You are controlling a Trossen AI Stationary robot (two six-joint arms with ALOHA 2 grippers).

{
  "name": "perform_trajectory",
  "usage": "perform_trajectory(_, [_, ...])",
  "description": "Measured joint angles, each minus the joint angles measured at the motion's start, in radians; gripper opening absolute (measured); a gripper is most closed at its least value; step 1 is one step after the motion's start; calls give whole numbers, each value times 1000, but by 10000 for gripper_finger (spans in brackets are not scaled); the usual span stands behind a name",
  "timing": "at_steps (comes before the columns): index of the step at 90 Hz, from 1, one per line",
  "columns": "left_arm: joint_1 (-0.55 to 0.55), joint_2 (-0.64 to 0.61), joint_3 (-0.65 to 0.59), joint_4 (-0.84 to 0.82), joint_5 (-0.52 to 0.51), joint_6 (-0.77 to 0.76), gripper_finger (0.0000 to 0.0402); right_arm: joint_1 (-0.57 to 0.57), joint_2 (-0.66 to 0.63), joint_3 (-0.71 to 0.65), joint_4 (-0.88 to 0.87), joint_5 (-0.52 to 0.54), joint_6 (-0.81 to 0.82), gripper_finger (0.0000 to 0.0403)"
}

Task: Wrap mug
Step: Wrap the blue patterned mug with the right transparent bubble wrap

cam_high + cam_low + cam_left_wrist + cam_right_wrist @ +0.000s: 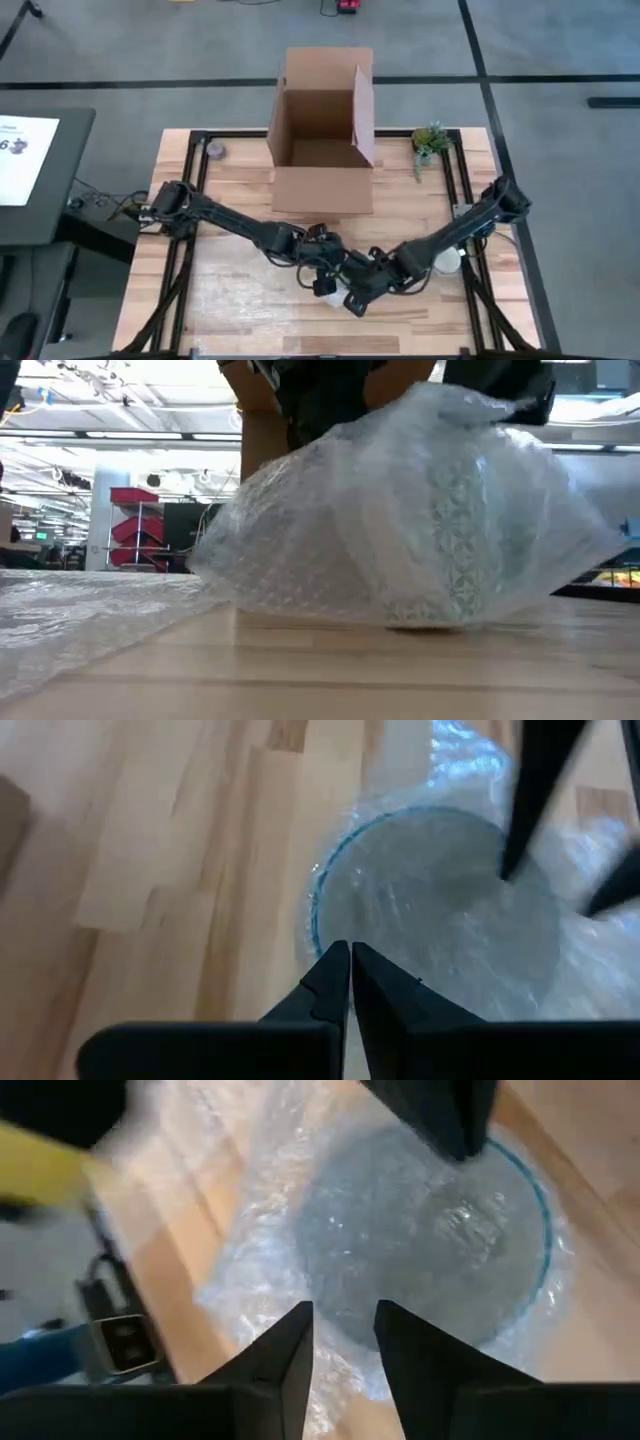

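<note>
- Table point(230, 300): light wooden slats inside a dark frame.
- Far left, off the table: a screen point(25, 160) on a dark stand.
- Back left corner of the table: a small grey round object point(214, 150); the high view does not show what it is.
- Left arm point(220, 218): reaches from the left edge toward the front middle of the table.
- Left gripper point(350, 960): directly above the mug, fingers pressed together tip to tip. Whether a fold of wrap lies pinched between them cannot be told.
- Cardboard box point(322, 135): open, flaps up, at the back middle of the table.
- Mug point(455, 525): front middle of the table, standing on the wood, patterned wall showing through the film in the low view. Both wrist views look down onto its round blue-edged top under the film.
- Bubble wrap point(330, 530): draped over and around the mug, loose edges spreading onto the boards; a further stretch lies flat at the left of the low view.
- Right gripper point(343, 1330): over the mug from the other side, fingers a narrow gap apart, nothing visibly between them.
- Right arm point(470, 225): comes in from the right edge.
- A white round object point(447, 261) sits under the right arm.
- Small green plant point(430, 140): back right corner.
</note>
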Motion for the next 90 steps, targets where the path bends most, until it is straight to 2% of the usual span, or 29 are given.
perform_trajectory(25, [-18, -52, 23, -121, 1, -2, 0, -15, -3, -25, -41, 6, 5, 54])
perform_trajectory(49, [-73, -85, 21, -342, 3, -120, 0, -26, -3, 13, -83, -15, -18, 4])
perform_trajectory(71, [-113, -84, -85, -269, 5, -184, 0, -89, 34, -8, -22, -81, -99, 1])
perform_trajectory(90, [-166, -86, -90, -273, 6, -268, 0, -121, 116, -16, 43, -148, -186, 0])
